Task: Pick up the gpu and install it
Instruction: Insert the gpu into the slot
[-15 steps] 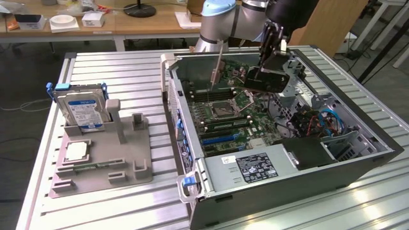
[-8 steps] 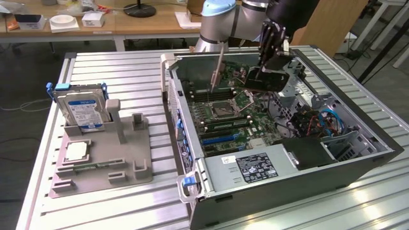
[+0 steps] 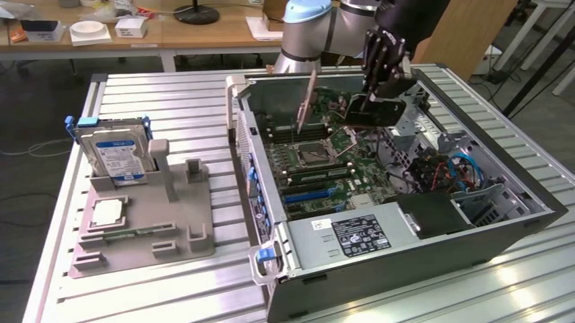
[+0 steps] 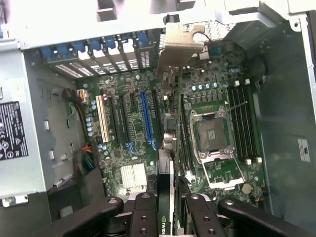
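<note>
Fingers [image 4: 144, 215] of the hand [image 4: 167, 210] press from both sides on the gpu [image 4: 165, 197], which the wrist view shows edge-on, clamped between them. From there the card runs away toward its silvery bracket [image 4: 180, 44], which sits close to the row of rear slot openings in the computer case [image 4: 29, 148]. Below it lies the motherboard [image 4: 123, 148]. A long blue slot [image 4: 146, 118] is on one side of the card's line and the open CPU socket [image 4: 212, 133] on the other. Whether the card's lower edge touches a slot cannot be told.

In the exterior view the hand [image 3: 370, 101] reaches down from the arm [image 3: 310, 27] into the far end of the open computer case [image 3: 431, 269], which lies on its side on the ribbed metal counter [image 3: 153, 101]. The gpu [image 3: 334, 101] hangs there tilted over the motherboard [image 3: 314, 171], green board facing the camera, its bracket [image 3: 306, 104] toward the exterior view's left. The CPU socket [image 3: 310, 153] is just below it. A power supply [image 3: 359, 232] with a black label fills the near end of the case, and blue cables [image 3: 467, 168] curl at the exterior view's right.

Well apart from the case, at the exterior view's left, a grey fixture [image 3: 144, 232] holds a hard drive [image 3: 117, 151] standing upright and a square CPU chip [image 3: 106, 212] lying flat.
</note>
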Robot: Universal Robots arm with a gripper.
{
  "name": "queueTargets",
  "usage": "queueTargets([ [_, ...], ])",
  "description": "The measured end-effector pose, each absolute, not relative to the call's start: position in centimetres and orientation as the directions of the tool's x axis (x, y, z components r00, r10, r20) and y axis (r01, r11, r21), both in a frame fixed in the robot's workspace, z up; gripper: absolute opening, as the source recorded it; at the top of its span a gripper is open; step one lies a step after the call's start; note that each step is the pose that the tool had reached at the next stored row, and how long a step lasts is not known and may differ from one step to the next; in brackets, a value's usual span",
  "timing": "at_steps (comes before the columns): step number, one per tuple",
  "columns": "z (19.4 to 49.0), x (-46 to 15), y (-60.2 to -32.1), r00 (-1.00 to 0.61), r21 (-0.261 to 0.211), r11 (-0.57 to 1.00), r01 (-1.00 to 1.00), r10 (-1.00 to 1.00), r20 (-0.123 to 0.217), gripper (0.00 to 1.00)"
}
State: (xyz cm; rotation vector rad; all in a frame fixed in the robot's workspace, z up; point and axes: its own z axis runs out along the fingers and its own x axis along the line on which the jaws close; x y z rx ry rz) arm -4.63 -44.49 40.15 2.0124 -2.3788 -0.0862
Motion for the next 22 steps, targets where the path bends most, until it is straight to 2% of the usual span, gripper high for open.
queueTargets([
  [12,39.6,-4.6,-44.5,-0.138,0.048,0.137,-0.989,-0.99,-0.019,0.26],
  [22,38.9,-4.6,-44.5,-0.047,0.038,0.047,-0.998,-0.999,-0.02,0.26],
])
